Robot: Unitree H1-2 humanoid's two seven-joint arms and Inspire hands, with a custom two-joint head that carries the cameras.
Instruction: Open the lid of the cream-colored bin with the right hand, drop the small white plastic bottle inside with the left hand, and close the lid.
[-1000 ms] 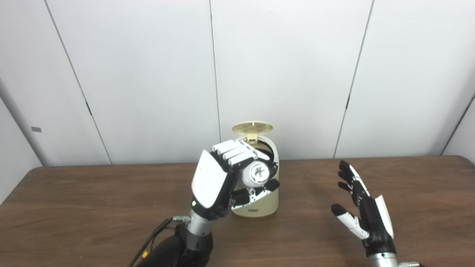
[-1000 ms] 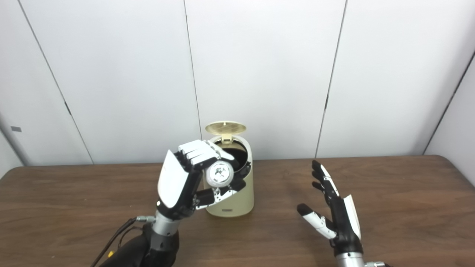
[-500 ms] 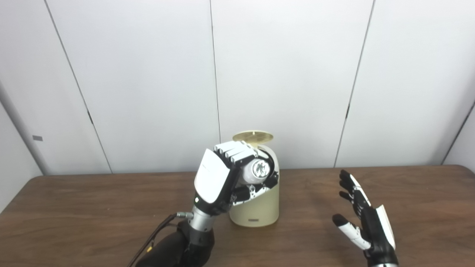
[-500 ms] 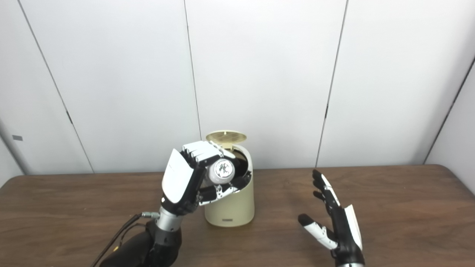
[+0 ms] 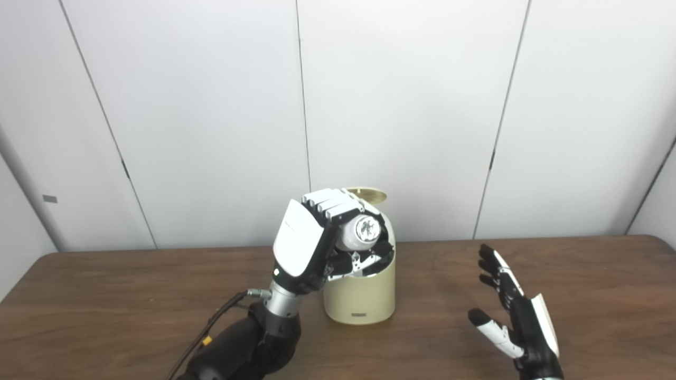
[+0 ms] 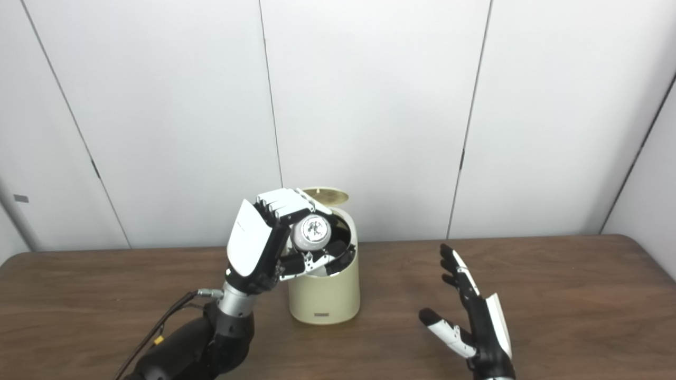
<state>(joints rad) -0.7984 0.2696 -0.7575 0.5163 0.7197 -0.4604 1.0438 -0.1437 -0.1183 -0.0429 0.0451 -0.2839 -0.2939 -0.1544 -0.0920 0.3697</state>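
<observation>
Drop step: left hand [image 5: 311, 243] grips the small white plastic bottle [image 5: 362, 232] over the cream-colored bin [image 5: 362, 295], lid [image 5: 369, 194] raised at 12 o'clock; fingers must release. Right hand [image 5: 515, 324] waits empty, fingers spread, at 3 o'clock

White-shelled robot hand [image 5: 309, 243] with black joints, silver wrist, black cabled forearm.
</observation>
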